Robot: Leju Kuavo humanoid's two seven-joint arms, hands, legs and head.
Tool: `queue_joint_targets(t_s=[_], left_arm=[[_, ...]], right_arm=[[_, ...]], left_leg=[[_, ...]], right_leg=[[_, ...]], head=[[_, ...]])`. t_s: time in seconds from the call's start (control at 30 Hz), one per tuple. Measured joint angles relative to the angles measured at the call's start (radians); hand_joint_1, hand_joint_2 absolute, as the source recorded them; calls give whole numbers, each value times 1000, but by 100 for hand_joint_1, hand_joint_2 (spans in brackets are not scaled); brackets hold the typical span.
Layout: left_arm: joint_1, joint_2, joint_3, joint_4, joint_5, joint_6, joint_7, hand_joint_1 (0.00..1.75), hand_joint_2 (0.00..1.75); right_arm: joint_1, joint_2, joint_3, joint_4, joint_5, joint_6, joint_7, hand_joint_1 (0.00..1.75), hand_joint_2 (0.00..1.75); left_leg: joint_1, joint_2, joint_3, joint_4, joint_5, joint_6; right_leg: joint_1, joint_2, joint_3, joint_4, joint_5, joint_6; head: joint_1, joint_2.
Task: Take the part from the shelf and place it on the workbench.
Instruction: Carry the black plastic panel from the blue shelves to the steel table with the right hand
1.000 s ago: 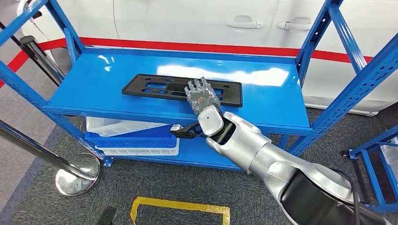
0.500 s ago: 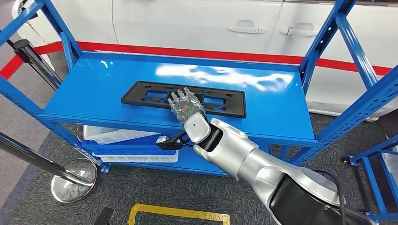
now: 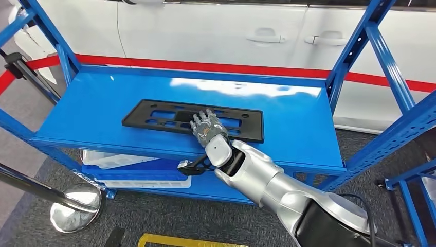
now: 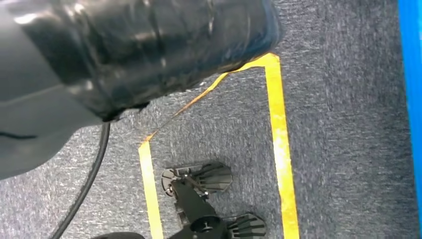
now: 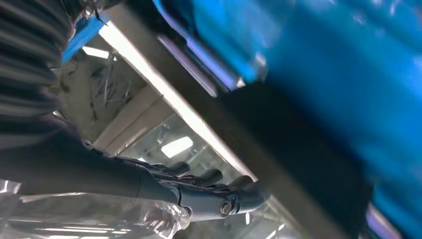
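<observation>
The part (image 3: 154, 114) is a long flat black plate with cut-outs, lying on the top board of the blue shelf (image 3: 293, 123). My right hand (image 3: 205, 127) reaches in over the shelf's front edge and rests on the part's near edge, right of its middle, fingers stretched flat across it. In the right wrist view the dark fingers (image 5: 219, 199) lie straight alongside the blurred black part (image 5: 298, 164), with nothing closed between them.
White and blue bins (image 3: 133, 172) sit on the lower shelf board. Blue uprights (image 3: 360, 46) frame the shelf, and a white car (image 3: 231, 31) stands behind it. A chrome post base (image 3: 74, 206) is at the left, and yellow floor tape (image 3: 180, 240) lies in front.
The whole view has shifted, so the camera moved. My right hand stays on the part's near edge and has slid slightly along it; the part lies where it was.
</observation>
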Motion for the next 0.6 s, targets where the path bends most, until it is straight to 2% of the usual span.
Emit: queue_joint_targets(t_s=[0.07, 0.13, 0.17, 0.2, 0.23, 0.3, 0.33, 0.37, 0.4, 0.47, 0.53, 0.57, 0.6], left_arm=[[-2, -1, 0, 0, 2, 0, -5, 0, 0], [-4, -2, 0, 0, 2, -1, -8, 0, 0], [-3, -2, 0, 0, 2, -2, -8, 0, 0], [-1, -2, 0, 0, 2, -3, -7, 0, 0], [1, -3, 0, 0, 2, -3, -6, 0, 0], [3, -3, 0, 0, 0, -3, -4, 0, 0], [3, -3, 0, 0, -1, -3, -3, 0, 0], [1, -3, 0, 0, -2, -2, -3, 0, 0], [0, -4, 0, 0, -3, -2, -4, 0, 0], [0, -5, 0, 0, -2, 0, -6, 0, 0], [2, -5, 0, 0, 0, 3, -8, 0, 0], [2, -6, 0, 0, 1, 4, -9, 0, 0], [1, -6, 0, 0, 1, 6, -10, 0, 0]], right_arm=[[1, 3, 0, 2, 6, 2, 15, 0, 175], [2, 4, 0, 4, 16, 1, 39, 0, 175], [4, 3, 0, 6, 23, 0, 50, 0, 175], [6, 1, 0, 7, 29, -2, 59, 0, 175], [6, -1, 0, 9, 35, -4, 66, 0, 175], [6, -6, 0, 12, 45, -17, 80, 0, 175], [6, -9, 0, 14, 49, -26, 88, 0, 175], [6, -11, 0, 15, 52, -35, 95, 0, 175], [6, -13, 0, 17, 54, -40, 101, 0, 175], [6, -17, 0, 20, 56, -43, 108, 0, 175], [5, -23, -1, 24, 57, -38, 112, 20, 175], [4, -27, -1, 25, 58, -33, 114, 51, 175], [4, -30, -1, 27, 58, -25, 115, 93, 175]], left_leg=[[2, 1, -29, 61, -33, -7], [2, 1, -100, 184, -82, -12], [2, 1, -135, 235, -95, -14], [2, 1, -158, 258, -91, -14], [2, 1, -162, 241, -67, -13], [0, 1, -126, 122, 18, -4], [-4, 1, -106, 62, 44, 2], [-7, 1, -90, 19, 59, 8], [-11, 0, -83, 0, 62, 14], [-12, -1, -77, -8, 67, 25], [-8, 1, -71, -18, 77, 34], [-5, 2, -68, -22, 80, 39], [-6, 3, -67, -24, 81, 41]], right_leg=[[-4, 0, 10, -5, -2, -9], [-4, 0, 13, -6, -6, -13], [-2, 1, 13, -5, -8, -15], [-1, 2, 15, -4, -11, -16], [0, 4, 17, -3, -13, -16], [1, 7, 25, -3, -19, -14], [2, 7, 29, -3, -21, -12], [3, 7, 30, -3, -22, -8], [3, 8, 30, -4, -23, -4], [5, 8, 30, -5, -25, 9], [5, 6, 23, 17, -44, 21], [5, 4, 7, 54, -68, 26], [3, 2, -20, 112, -100, 30]], head=[[-4, 0], [-6, 0], [-6, 0], [-6, 0], [-6, 0], [-6, 0], [-6, 0], [-6, 0], [-6, 0], [-6, 0], [-5, 0], [-4, 0], [-4, 0]])
